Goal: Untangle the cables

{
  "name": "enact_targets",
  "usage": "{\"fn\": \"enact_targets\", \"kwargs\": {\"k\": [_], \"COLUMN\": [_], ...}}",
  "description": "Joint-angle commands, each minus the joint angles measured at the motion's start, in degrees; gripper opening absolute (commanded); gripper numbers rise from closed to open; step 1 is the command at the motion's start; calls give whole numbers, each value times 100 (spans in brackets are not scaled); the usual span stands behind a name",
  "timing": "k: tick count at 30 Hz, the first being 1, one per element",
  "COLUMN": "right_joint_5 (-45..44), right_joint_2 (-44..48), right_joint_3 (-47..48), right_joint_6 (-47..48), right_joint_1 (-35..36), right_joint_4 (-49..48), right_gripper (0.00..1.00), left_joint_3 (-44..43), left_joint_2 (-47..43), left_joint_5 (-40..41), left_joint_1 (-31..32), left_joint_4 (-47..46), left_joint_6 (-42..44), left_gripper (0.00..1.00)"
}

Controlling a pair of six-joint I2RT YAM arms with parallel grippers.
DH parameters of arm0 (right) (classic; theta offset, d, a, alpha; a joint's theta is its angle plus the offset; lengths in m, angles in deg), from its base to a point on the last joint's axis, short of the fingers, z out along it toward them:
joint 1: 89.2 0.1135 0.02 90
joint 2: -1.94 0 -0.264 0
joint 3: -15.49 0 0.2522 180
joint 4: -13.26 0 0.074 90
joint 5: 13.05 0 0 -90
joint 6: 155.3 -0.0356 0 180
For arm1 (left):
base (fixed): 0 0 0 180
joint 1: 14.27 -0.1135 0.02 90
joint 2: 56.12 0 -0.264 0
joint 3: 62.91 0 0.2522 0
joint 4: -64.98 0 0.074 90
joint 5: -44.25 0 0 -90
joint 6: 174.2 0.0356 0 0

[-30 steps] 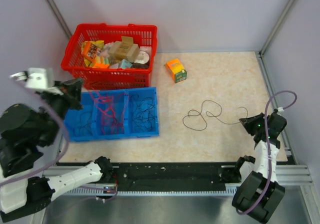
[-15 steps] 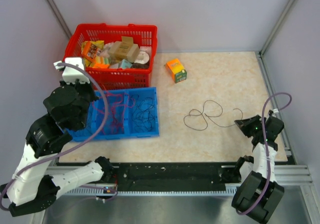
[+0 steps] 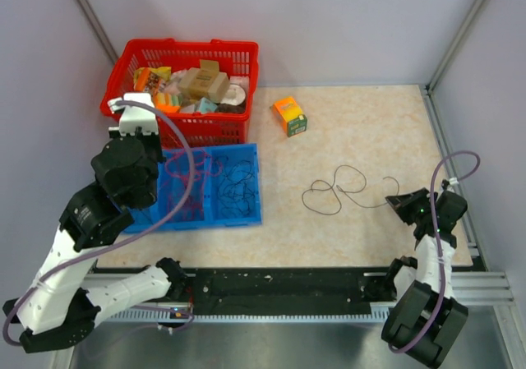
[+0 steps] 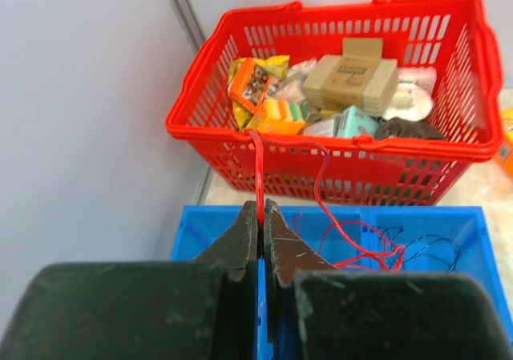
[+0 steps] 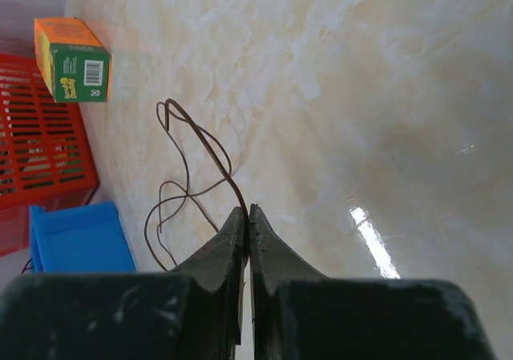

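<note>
Right gripper (image 5: 247, 212), jaws closed on a dark wire (image 5: 192, 163) looping across the table (image 5: 337, 87). Left gripper (image 4: 261, 209), jaws closed on a red wire (image 4: 321, 200) rising from the blue tray (image 4: 449, 220); red basket (image 4: 264, 163) behind.

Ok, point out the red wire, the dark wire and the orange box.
red wire (image 4: 258, 167): left wrist view, the upright strand just above the fingertips.
dark wire (image 3: 327, 196): top external view, the left loop on the table.
orange box (image 3: 289, 114): top external view, its top face.
</note>
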Motion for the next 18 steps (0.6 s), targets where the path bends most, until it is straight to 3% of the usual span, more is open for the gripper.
{"fn": "enact_targets", "kwargs": {"k": [1, 9, 13, 18], "right_joint_5": [72, 107, 133, 142], "right_joint_2": [-25, -78, -78, -69], "right_joint_3": [-29, -47, -64, -73], "right_joint_6": [20, 12, 12, 3], "right_joint_1": [53, 70, 70, 70], "right_joint_4": [-286, -312, -295, -321], "right_gripper": [0, 0, 0, 0], "left_joint_3": [426, 2087, 2887, 3951], "left_joint_2": [-86, -43, 160, 344], "left_joint_5": [230, -858, -1385, -2677], "left_joint_1": [-140, -754, -1430, -2459], "left_joint_4": [-83, 312, 322, -397], "left_joint_6": [-212, -2347, -3261, -3869], "left_gripper": [0, 0, 0, 0]}}
